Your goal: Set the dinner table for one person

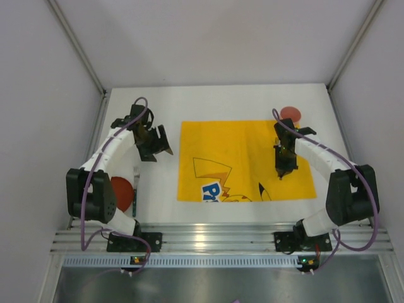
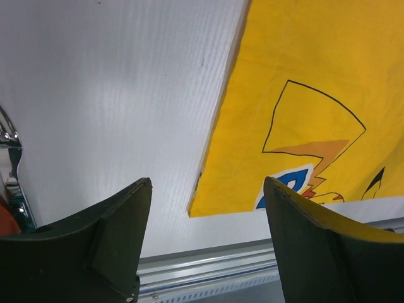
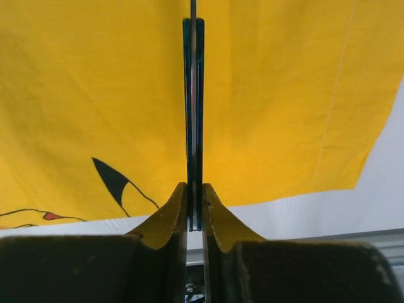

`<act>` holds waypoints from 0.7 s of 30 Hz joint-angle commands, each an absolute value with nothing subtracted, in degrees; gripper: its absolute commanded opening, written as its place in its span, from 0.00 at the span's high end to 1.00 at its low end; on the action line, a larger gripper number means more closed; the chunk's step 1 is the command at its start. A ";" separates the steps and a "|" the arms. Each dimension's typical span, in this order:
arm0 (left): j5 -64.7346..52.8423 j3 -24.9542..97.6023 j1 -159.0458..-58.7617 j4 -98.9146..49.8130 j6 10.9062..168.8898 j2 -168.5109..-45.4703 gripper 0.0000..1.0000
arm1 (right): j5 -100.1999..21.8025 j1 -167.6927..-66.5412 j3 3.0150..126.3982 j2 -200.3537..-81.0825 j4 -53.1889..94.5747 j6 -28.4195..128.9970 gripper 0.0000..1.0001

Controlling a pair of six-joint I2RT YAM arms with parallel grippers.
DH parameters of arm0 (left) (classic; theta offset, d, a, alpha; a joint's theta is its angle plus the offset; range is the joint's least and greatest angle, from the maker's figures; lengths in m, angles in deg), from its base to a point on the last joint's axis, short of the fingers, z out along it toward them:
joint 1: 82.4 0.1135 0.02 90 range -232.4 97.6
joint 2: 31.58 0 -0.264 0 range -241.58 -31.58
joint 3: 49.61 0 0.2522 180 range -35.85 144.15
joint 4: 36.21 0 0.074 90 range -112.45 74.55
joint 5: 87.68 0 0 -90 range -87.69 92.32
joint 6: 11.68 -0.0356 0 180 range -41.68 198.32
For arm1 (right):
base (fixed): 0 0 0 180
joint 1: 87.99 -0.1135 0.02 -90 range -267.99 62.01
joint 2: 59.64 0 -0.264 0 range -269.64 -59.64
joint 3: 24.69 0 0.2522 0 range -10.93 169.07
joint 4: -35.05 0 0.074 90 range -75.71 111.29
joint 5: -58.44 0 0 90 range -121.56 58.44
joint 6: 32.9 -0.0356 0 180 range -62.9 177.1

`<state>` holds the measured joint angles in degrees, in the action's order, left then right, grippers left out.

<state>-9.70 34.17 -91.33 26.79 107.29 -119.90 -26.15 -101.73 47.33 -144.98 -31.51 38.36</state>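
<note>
White walls boxed in the plain white worktop (image 1: 221, 101), the dinner table to be set, which ran from the aluminium rail at the near edge to the back wall. The right gripper (image 3: 195, 189) was clamped tight on a thin flat utensil (image 3: 194, 95). From the wrist it was seen edge-on, a dark blue strip with a bright metal line down its middle; whether it was a knife, fork or spoon I could not tell. It was held by one end with its length pointing away from the fingers, above the right part of the yellow cartoon-print placemat (image 1: 240, 151), probably so it could be laid flat beside where a plate would go. The placemat lay flat in the middle of the worktop, squared to its edges, and framed the setting. The left gripper (image 1: 159, 146) stood wide with nothing between its fingers, over bare worktop just beside the placemat's left edge, seemingly free to fetch the next piece. Near the left arm's base a fork (image 2: 7, 136) with shiny tines lay close beside a red round dish (image 1: 121, 189), partly hidden by the arm. A second red round thing (image 1: 290, 113) sat at the far right, just past the placemat's corner. On that showing, the mat was down and no tableware was on it yet.
</note>
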 commanded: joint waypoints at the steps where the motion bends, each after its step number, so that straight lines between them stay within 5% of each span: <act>1: -8.41 33.06 -89.26 28.09 104.69 -117.54 0.23 | -20.57 -101.00 49.72 -146.56 -36.10 39.09 0.90; 2: -7.89 32.63 -88.39 28.44 104.25 -117.28 0.23 | -20.57 -100.91 49.72 -146.82 -36.37 38.91 0.69; 3: -7.62 32.45 -87.86 28.62 103.90 -117.19 0.23 | -19.61 -100.91 49.63 -147.35 -36.98 38.47 0.59; 4: -7.44 32.36 -87.33 28.88 103.02 -117.19 0.23 | -18.82 -101.00 49.63 -147.61 -37.51 38.30 0.56; 6: -6.48 32.53 -85.75 29.84 102.14 -117.10 0.23 | -16.98 -101.00 49.80 -148.05 -38.65 37.68 0.33; 8: -4.47 33.23 -84.08 31.51 100.82 -117.28 0.23 | -16.62 -101.00 50.41 -147.79 -39.35 37.59 0.27; 21: 16.37 30.43 -79.16 39.25 101.70 -119.12 0.24 | -21.62 -106.44 61.93 -147.08 -43.66 36.27 0.24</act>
<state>10.57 32.21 -79.92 36.32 101.37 -119.26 -19.79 -104.37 58.59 -147.91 -41.89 37.20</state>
